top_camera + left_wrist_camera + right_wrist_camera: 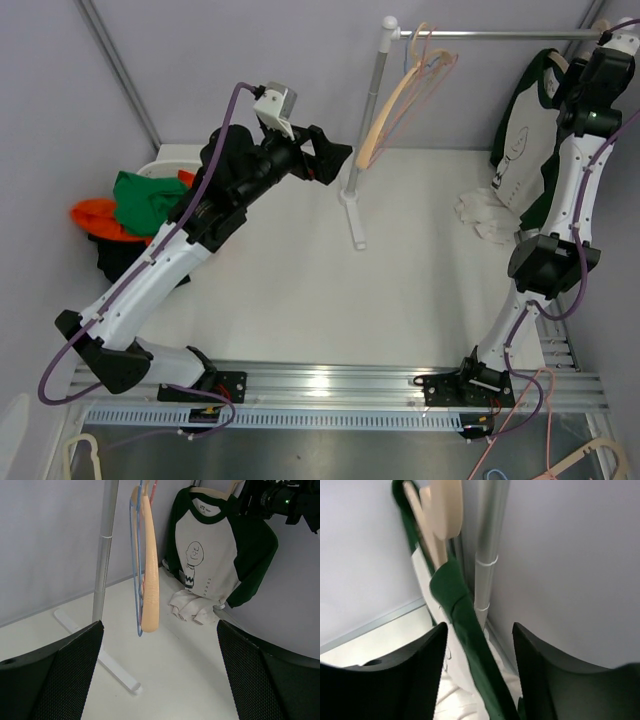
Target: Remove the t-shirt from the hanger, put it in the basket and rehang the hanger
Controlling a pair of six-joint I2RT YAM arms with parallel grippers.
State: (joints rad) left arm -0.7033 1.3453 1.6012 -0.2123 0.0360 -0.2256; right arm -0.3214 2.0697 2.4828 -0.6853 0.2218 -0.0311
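A white t-shirt with dark green sleeves and a cartoon print [522,135] hangs on a pale wooden hanger [212,491] at the right end of the rail. Its hem rests bunched on the table [192,607]. My right gripper [572,78] is raised at the shirt's shoulder. In the right wrist view it [480,680] is open, with the green sleeve [465,630] running between its fingers, and the hanger [442,510] is above. My left gripper [338,160] is open and empty. It faces the rack from the left, well short of the shirt [210,555].
The rack's upright pole [375,90] stands on a foot [355,215] in mid-table. Empty peach, blue and pink hangers [400,100] hang near the pole. A pile of orange, green and black clothes [140,205] lies at the left. More hangers [590,455] lie at the bottom right.
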